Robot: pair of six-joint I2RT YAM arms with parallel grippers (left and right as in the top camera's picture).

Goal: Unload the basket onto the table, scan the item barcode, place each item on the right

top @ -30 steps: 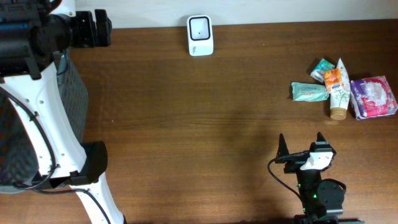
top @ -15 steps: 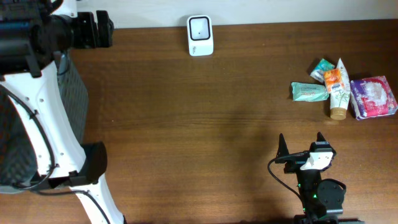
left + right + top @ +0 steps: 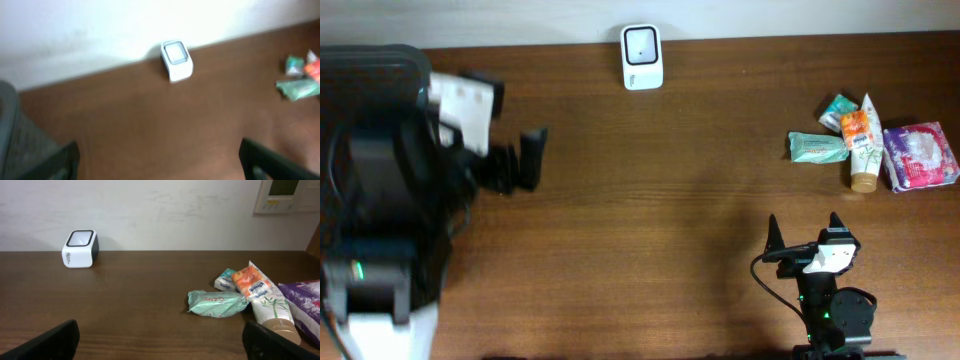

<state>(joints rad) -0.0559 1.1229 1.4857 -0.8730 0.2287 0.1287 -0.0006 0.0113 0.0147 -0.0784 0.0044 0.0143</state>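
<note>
Note left gripper (image 3: 160, 161) spread wide, empty, over left side of table (image 3: 650, 210). Note right gripper (image 3: 804, 226) spread wide, empty, near front edge. Find items clustered at right: tube (image 3: 865, 150), green packet (image 3: 817, 148), purple pack (image 3: 920, 155). Find scanner (image 3: 642, 57) at back edge.

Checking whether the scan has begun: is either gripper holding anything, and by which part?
Nothing is held. The left gripper and right gripper both stand open and empty; the orange-and-white tube lies untouched on the brown wooden table.
</note>
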